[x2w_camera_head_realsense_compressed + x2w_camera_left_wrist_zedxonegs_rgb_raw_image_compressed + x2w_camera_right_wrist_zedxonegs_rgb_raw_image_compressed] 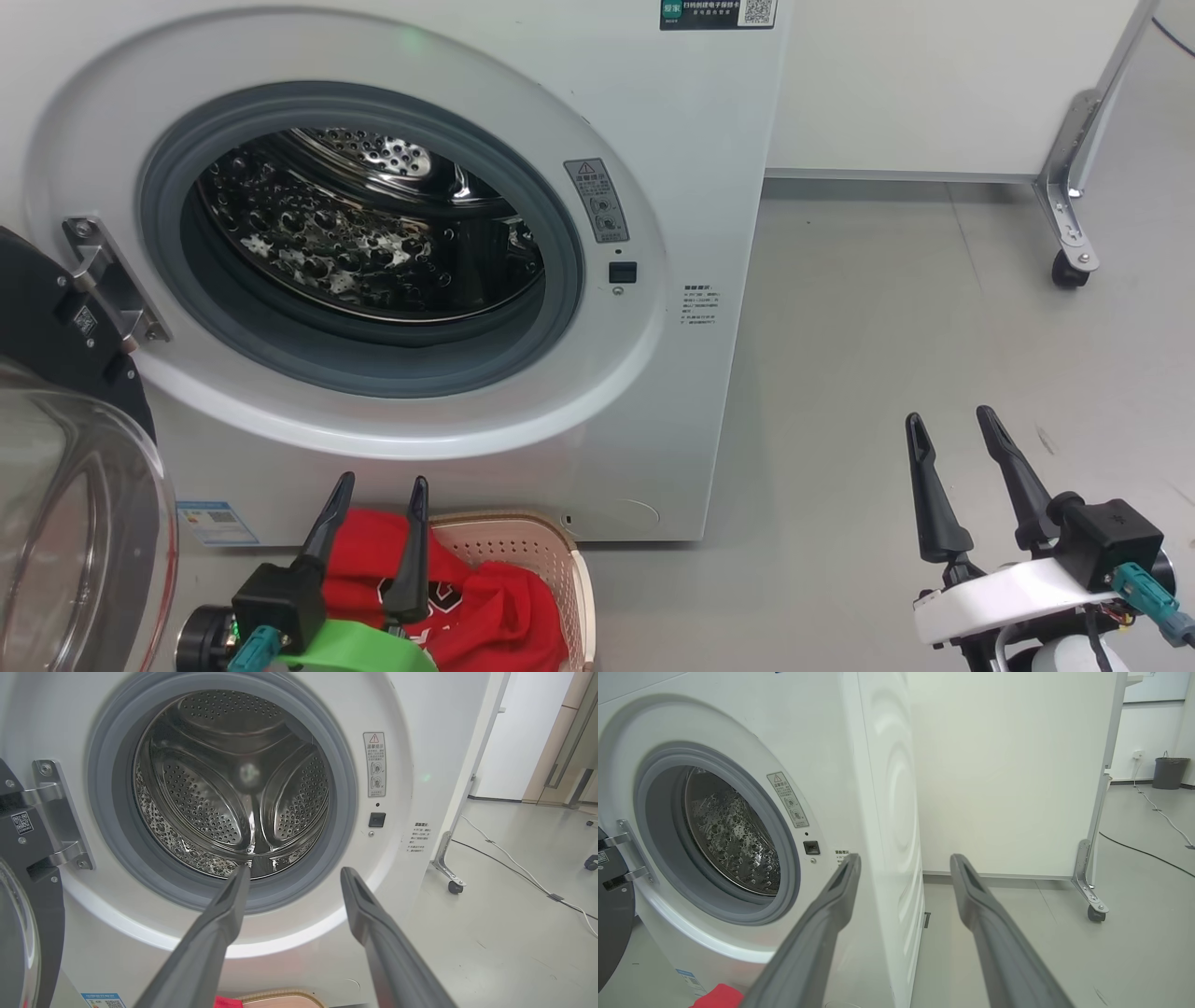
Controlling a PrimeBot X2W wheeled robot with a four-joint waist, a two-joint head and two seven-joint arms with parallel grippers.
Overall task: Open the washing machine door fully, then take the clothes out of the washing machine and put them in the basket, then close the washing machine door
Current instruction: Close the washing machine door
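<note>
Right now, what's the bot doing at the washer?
Nothing is being held. The washing machine has its door swung open to the left, and no clothing shows in the visible part of the drum. The red clothes lie in the basket on the floor in front of it. The left gripper is open near the basket, and the right gripper is open off to the side over the floor. The door is not yet closed.

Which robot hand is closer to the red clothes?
The left gripper: it hangs open right by the clothes in the basket. The right gripper is far off to the side, over bare grey floor.
</note>
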